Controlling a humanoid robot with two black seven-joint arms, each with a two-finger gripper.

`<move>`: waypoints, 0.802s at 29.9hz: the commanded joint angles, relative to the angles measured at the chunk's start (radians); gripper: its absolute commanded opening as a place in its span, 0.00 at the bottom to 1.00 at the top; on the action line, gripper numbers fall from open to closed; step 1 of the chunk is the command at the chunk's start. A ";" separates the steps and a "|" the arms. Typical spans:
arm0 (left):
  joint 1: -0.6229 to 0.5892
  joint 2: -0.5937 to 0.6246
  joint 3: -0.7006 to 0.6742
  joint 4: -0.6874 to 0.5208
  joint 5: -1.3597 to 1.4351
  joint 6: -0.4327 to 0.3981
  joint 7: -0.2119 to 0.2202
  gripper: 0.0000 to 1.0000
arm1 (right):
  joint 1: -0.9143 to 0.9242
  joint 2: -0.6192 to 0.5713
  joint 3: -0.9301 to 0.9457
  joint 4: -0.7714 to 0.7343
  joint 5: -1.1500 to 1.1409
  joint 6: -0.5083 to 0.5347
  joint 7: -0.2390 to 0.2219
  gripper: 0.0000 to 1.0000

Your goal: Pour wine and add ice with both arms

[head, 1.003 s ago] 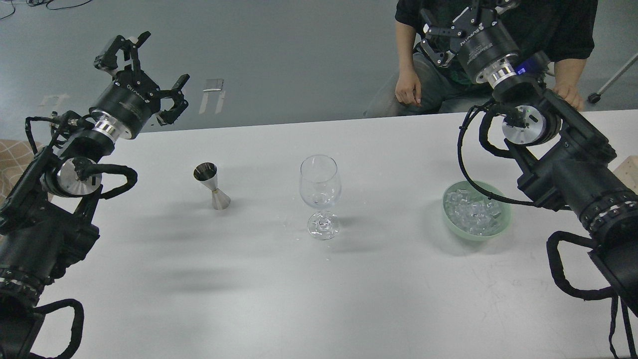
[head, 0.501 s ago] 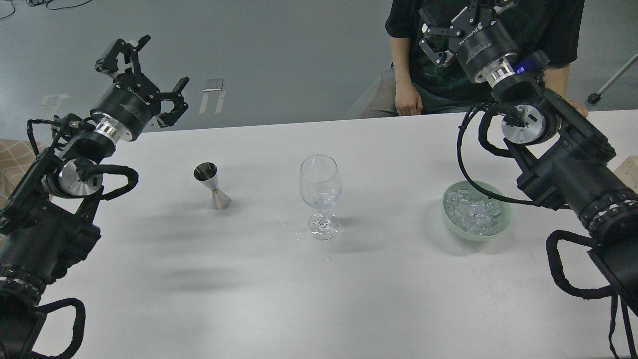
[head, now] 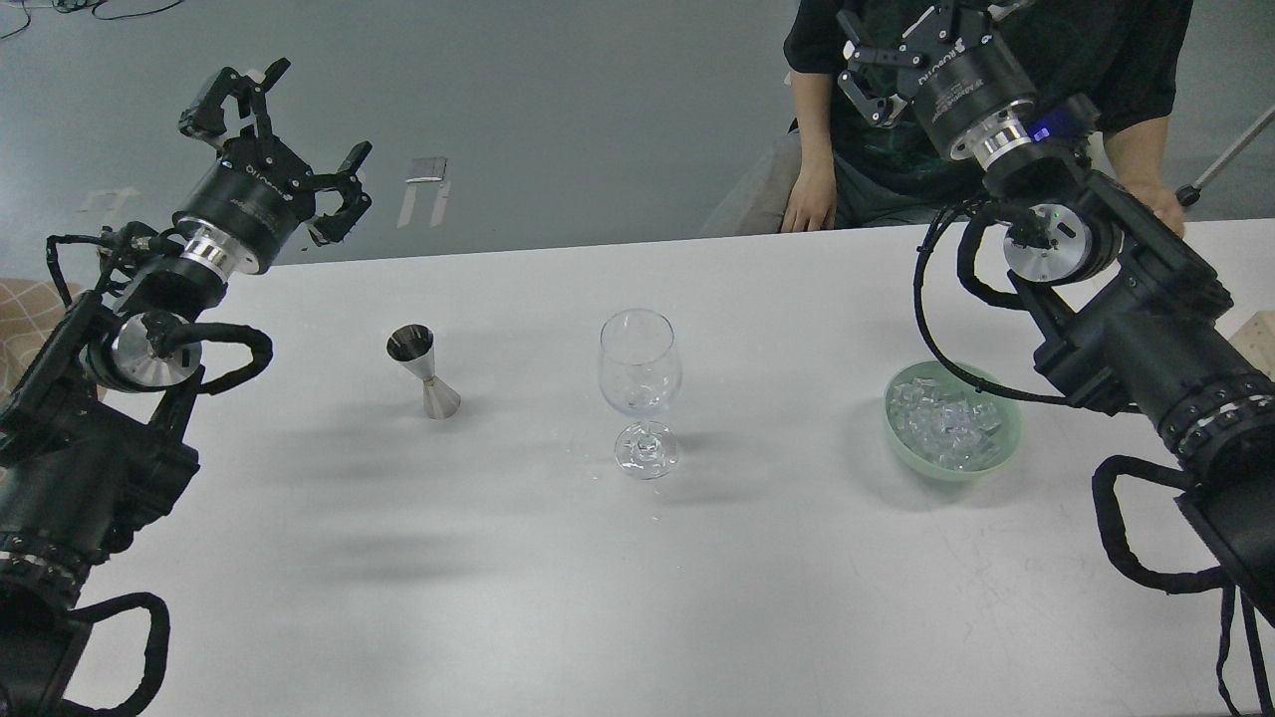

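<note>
A clear stemmed wine glass (head: 639, 383) stands upright at the middle of the white table (head: 558, 578). A small steel jigger (head: 423, 370) stands to its left; I cannot tell whether wine is in the jigger or the glass. Ice (head: 944, 423), several clear chunks, fills a pale green bowl (head: 1008, 446) to the right. My left gripper (head: 287, 129) is open and empty, raised beyond the table's far left edge, well away from the jigger. My right gripper (head: 901, 50) is open and empty, high behind the bowl, its fingertips partly cut off by the top edge.
A person in a black shirt (head: 1056, 50) sits behind the table's far edge, right behind my right gripper, with hands near the edge. A tan woven object (head: 25, 319) shows at the left edge. Grey floor lies beyond the table.
Both grippers have stayed almost still. The person has shifted in the seat. Glass, jigger and bowl have not moved.
</note>
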 commanded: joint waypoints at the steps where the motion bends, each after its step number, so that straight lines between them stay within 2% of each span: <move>1: 0.000 0.005 0.001 -0.004 -0.015 0.000 0.027 0.98 | 0.000 -0.001 0.000 0.002 0.000 0.001 -0.001 1.00; 4: 0.000 0.010 -0.002 -0.028 -0.024 0.000 0.066 0.98 | 0.000 -0.001 0.000 0.002 0.000 0.001 -0.001 1.00; 8: 0.005 0.016 0.000 -0.045 -0.043 0.000 0.071 0.98 | 0.000 0.000 0.000 0.003 0.000 0.001 -0.002 1.00; 11: 0.011 0.018 -0.003 -0.062 -0.058 0.000 0.096 0.98 | -0.001 0.000 0.000 0.005 0.003 0.002 -0.013 1.00; 13: 0.020 0.024 -0.005 -0.094 -0.127 0.000 0.129 0.97 | -0.003 -0.001 0.000 0.008 0.005 0.004 -0.031 1.00; 16: 0.049 0.050 -0.005 -0.134 -0.220 0.000 0.156 0.96 | -0.004 -0.001 0.000 0.006 0.005 0.007 -0.035 1.00; 19: 0.083 0.079 -0.005 -0.224 -0.279 0.000 0.182 0.95 | -0.007 -0.001 0.000 0.006 0.005 0.007 -0.035 1.00; 21: 0.150 0.108 -0.018 -0.328 -0.331 0.085 0.192 0.95 | -0.012 -0.001 -0.002 0.008 0.003 0.007 -0.035 1.00; 24: 0.239 0.121 -0.052 -0.442 -0.392 0.151 0.203 0.95 | -0.014 -0.001 -0.002 0.008 0.003 0.007 -0.035 1.00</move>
